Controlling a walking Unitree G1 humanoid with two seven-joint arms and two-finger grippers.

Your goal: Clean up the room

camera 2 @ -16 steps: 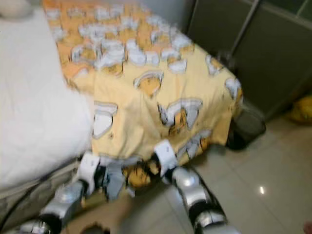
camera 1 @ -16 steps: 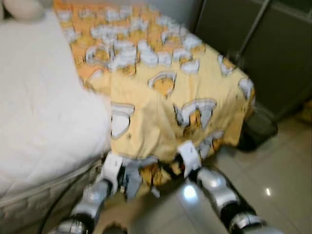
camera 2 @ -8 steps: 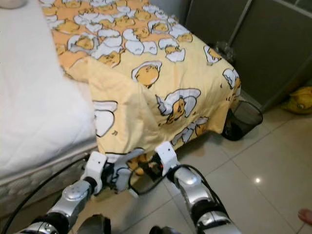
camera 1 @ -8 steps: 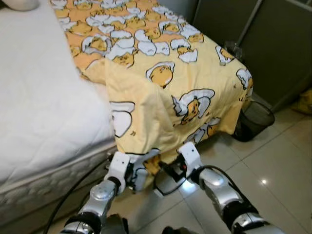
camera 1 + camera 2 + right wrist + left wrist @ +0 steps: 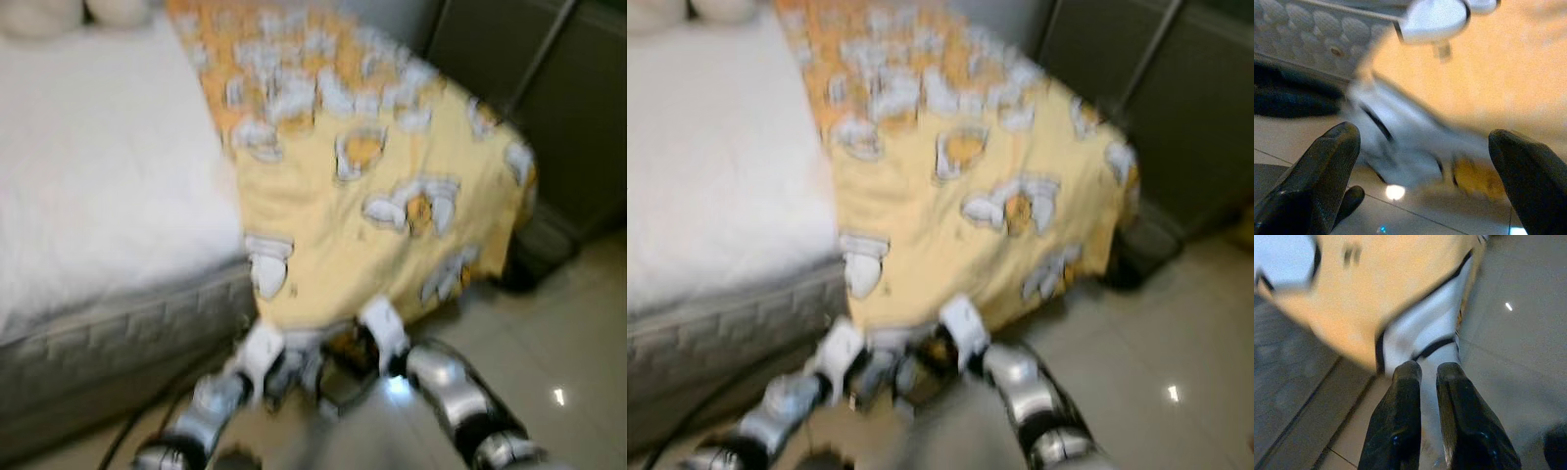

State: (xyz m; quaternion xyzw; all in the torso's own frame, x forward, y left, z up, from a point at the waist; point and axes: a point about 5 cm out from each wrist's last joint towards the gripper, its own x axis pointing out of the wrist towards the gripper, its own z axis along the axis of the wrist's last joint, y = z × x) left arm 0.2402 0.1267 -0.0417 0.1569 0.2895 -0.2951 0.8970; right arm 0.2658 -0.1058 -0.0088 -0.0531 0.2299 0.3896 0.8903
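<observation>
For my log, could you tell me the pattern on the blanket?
The blanket is yellow-orange with white cartoon egg shapes, clearest in the left eye view.

The blanket [image 5: 392, 186] is soft printed cloth, matt yellow with white patches. The mattress [image 5: 108, 186] wears a white quilted cover, its side [image 5: 1312, 34] stitched in puffy cells. The floor [image 5: 578, 343] is glossy pale tile, mirroring lamp glints. Both arms are polished silver metal; the fingers [image 5: 1400, 431] are smooth black plastic.
</observation>
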